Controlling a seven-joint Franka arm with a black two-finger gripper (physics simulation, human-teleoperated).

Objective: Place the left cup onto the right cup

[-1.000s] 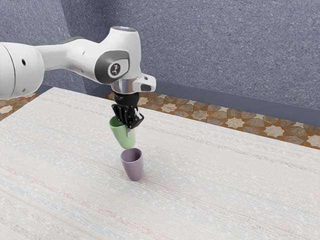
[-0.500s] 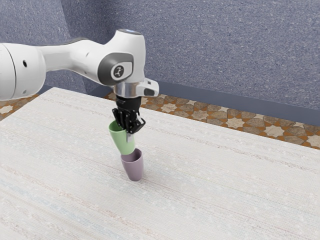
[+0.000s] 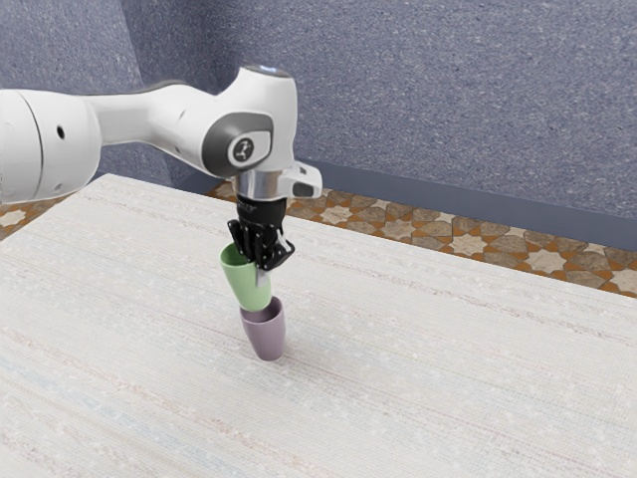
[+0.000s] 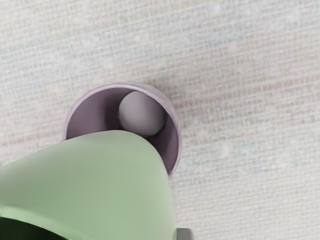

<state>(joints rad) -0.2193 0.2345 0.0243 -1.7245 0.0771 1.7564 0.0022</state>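
A purple cup (image 3: 265,332) stands upright on the pale table (image 3: 448,358). Directly above it hangs a light green cup (image 3: 243,279), tilted, its base dipping into the purple cup's mouth. My black gripper (image 3: 262,258) is shut on the green cup's rim. In the wrist view the green cup (image 4: 95,185) lies close under the hand and covers part of the purple cup (image 4: 95,112), whose open mouth and grey inner floor show beyond it.
The table (image 4: 240,60) stretches wide on all sides of the cups. A patterned tile floor (image 3: 478,239) and a blue-grey wall (image 3: 448,90) lie beyond the far edge.
My gripper has carried the green cup toward the exterior view's right and lowered it, from hanging above the purple cup to its base entering the purple cup's mouth.
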